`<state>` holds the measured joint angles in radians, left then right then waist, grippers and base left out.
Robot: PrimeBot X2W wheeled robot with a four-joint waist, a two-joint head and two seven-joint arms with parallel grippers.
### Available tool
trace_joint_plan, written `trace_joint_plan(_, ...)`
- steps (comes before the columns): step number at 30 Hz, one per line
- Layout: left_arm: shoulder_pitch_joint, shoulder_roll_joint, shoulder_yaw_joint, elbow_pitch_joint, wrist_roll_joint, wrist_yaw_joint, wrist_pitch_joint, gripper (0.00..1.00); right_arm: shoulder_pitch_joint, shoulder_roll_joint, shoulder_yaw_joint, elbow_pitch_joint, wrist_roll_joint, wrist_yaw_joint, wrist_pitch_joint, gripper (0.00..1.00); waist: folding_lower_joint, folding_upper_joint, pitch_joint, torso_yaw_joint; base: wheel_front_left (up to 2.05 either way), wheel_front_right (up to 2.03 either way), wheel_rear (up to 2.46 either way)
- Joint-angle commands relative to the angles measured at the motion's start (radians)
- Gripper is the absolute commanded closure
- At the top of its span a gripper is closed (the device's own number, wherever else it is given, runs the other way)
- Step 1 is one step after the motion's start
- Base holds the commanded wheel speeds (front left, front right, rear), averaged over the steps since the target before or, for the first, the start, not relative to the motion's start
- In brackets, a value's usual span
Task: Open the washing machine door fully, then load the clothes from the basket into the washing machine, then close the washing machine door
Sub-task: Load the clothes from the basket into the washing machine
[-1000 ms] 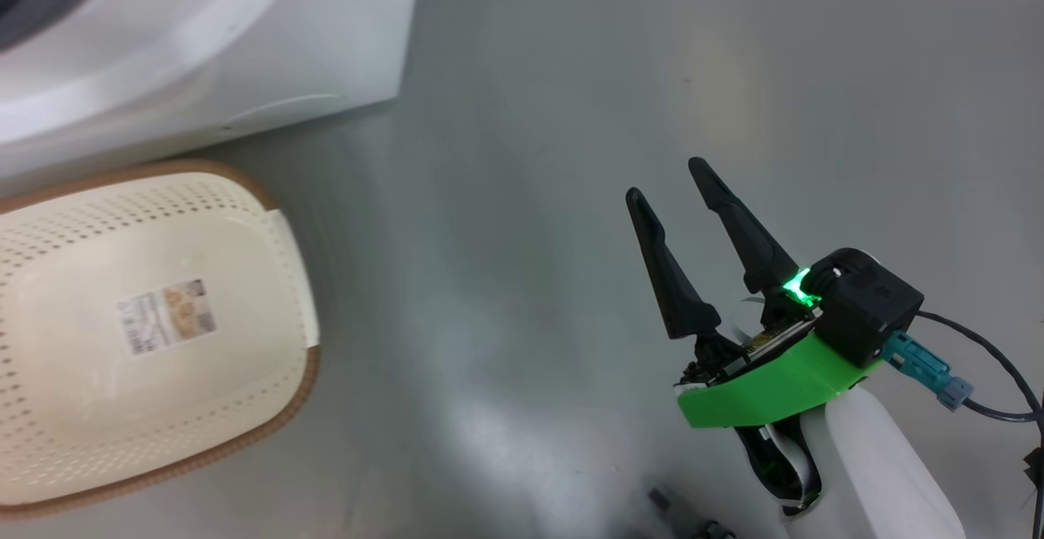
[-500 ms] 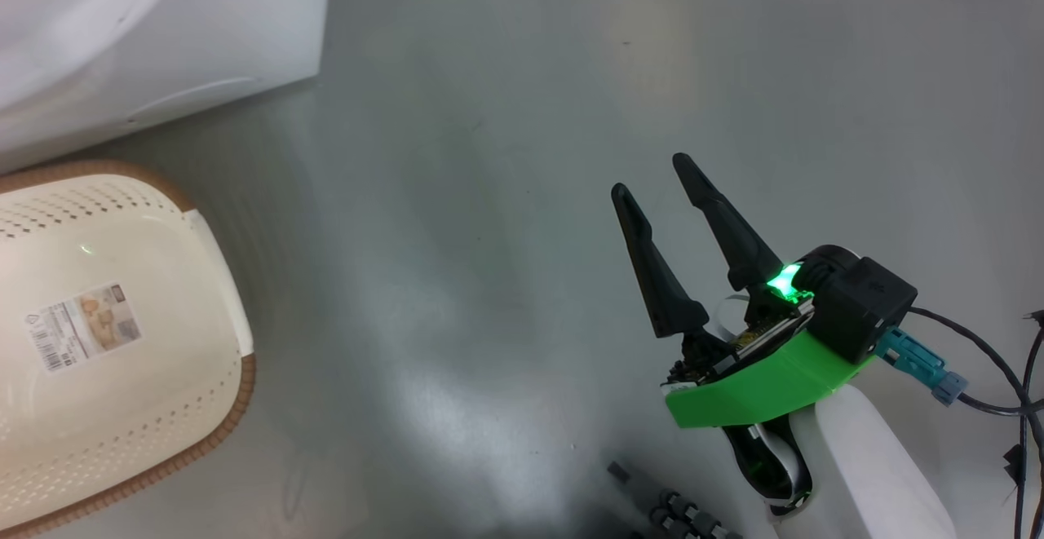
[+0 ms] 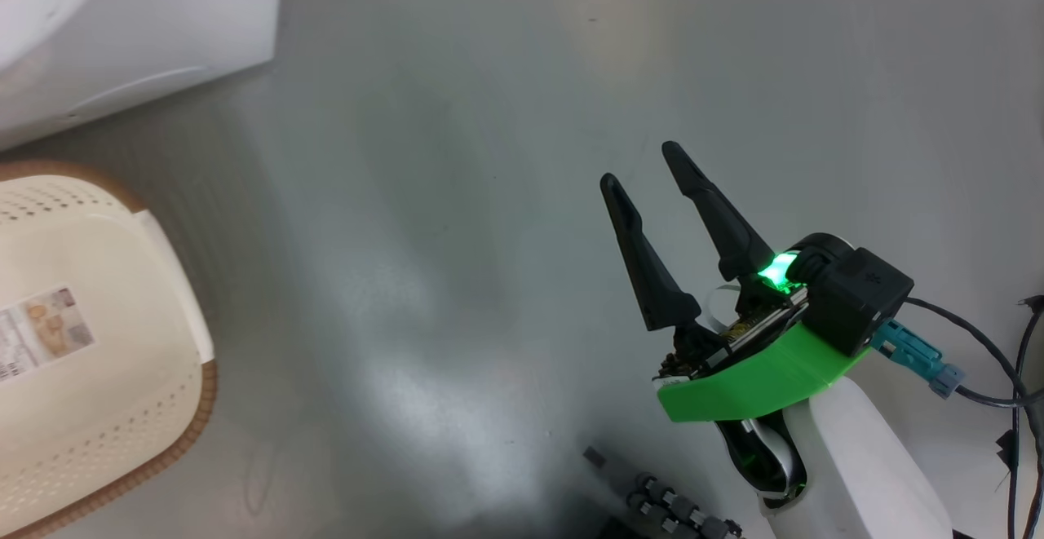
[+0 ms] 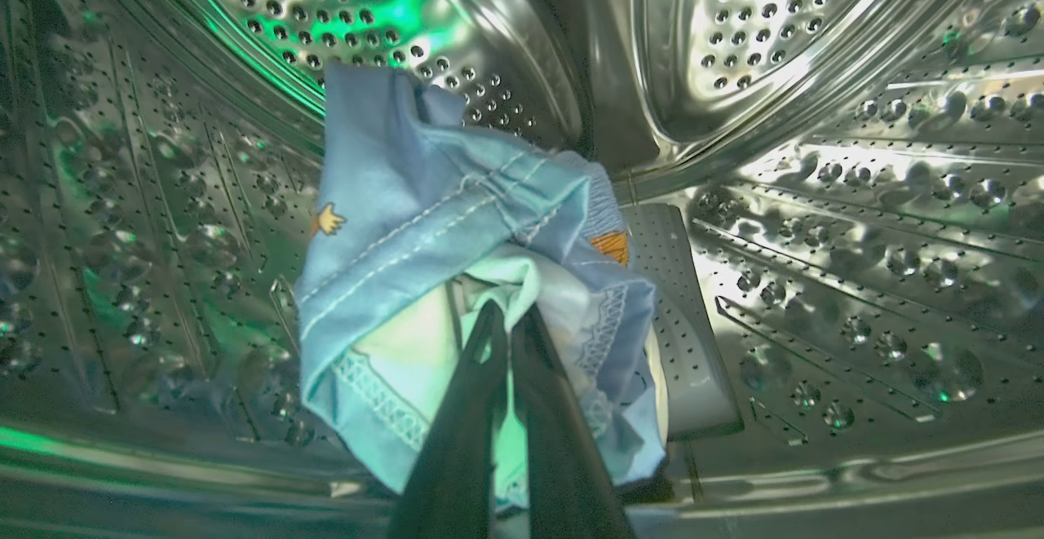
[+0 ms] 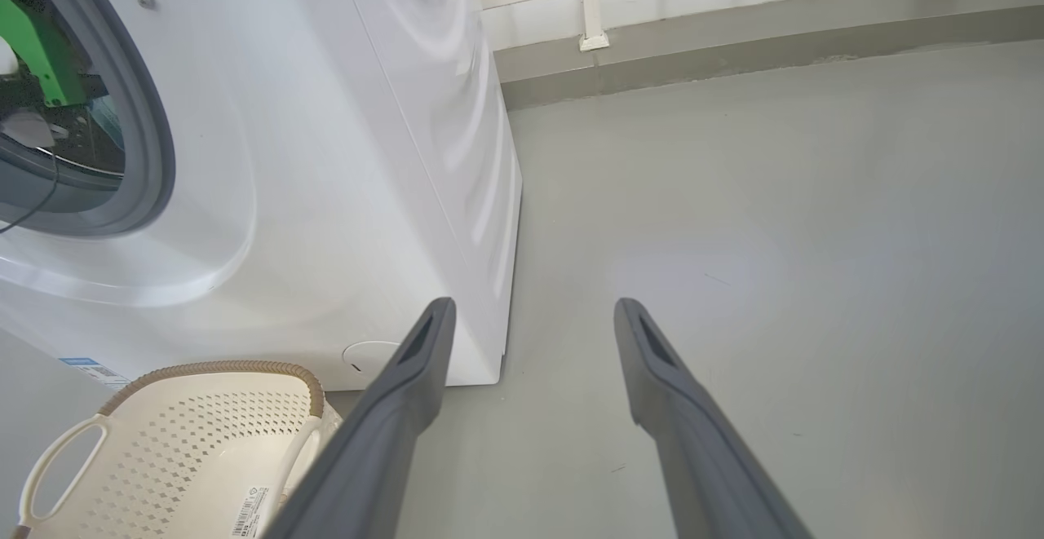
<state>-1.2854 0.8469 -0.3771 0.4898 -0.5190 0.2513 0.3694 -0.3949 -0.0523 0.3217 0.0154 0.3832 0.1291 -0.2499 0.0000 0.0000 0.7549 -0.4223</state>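
Inside the steel perforated drum point(image 4: 816, 196) of the washing machine point(image 5: 367, 156), the clothes point(image 4: 424, 196) lie as a light-blue bundle with orange patches and a pale piece. My left gripper point(image 4: 510, 317) is shut, its tips against the bundle; I cannot tell if any fabric is pinched. The basket point(image 3: 208, 392) stands on the floor before the washing machine point(image 3: 147, 25), with just a paper label in the part I see. My right gripper point(image 3: 639, 165) hangs open over bare floor, right of the basket point(image 5: 204, 433). The washing machine door is out of view.
The grey rubber seal point(image 5: 155, 131) rings the open mouth, and a green part of my left arm point(image 5: 41, 58) shows inside it. A low wall ledge point(image 5: 734, 33) runs behind the grey floor point(image 5: 775, 237). Cables point(image 3: 1003, 376) trail beside my right wrist.
The head camera has swung right, so the basket and washer sit further left in its picture. My left gripper has gone from open to shut. The right gripper stays open.
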Motion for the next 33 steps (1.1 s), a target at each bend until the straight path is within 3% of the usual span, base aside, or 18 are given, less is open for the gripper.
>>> trace_joint_plan(1,-0.029,0.060,0.034,0.000,0.016,-0.011,-0.029,1.00,0.008,0.002,0.022,-0.023,0.019,0.002,-0.012,0.00,0.0000,0.0000,0.014,-0.019,0.00,0.00,0.00)
trace_joint_plan(9,-0.095,0.032,0.015,0.142,0.014,-0.079,-0.096,1.00,0.010,0.002,0.023,-0.019,0.027,0.002,-0.012,0.00,0.0000,0.0000,0.030,-0.040,0.00,0.00,0.00)
trace_joint_plan(18,-0.145,-0.015,-0.011,0.238,0.013,-0.105,-0.107,1.00,0.002,0.002,0.019,-0.017,0.025,0.002,-0.012,0.00,0.0000,0.0000,0.030,-0.029,0.00,0.00,0.00)
trace_joint_plan(19,-0.148,-0.019,-0.012,0.245,0.013,-0.104,-0.111,0.64,0.001,0.002,0.018,-0.017,0.025,0.002,-0.012,0.00,0.0000,0.0000,0.029,-0.026,0.00,0.00,0.00)
trace_joint_plan(20,-0.151,-0.024,-0.014,0.250,0.014,-0.104,-0.116,0.03,0.001,0.002,0.017,-0.017,0.024,0.002,-0.012,0.00,0.0000,0.0000,0.027,-0.023,0.00,0.00,0.00)
trace_joint_plan(33,-0.088,-0.095,-0.009,0.264,-0.027,-0.094,-0.209,0.00,0.010,0.002,-0.012,-0.012,-0.013,0.002,-0.012,0.00,0.0000,0.0000,-0.032,0.043,0.00,0.00,0.00)
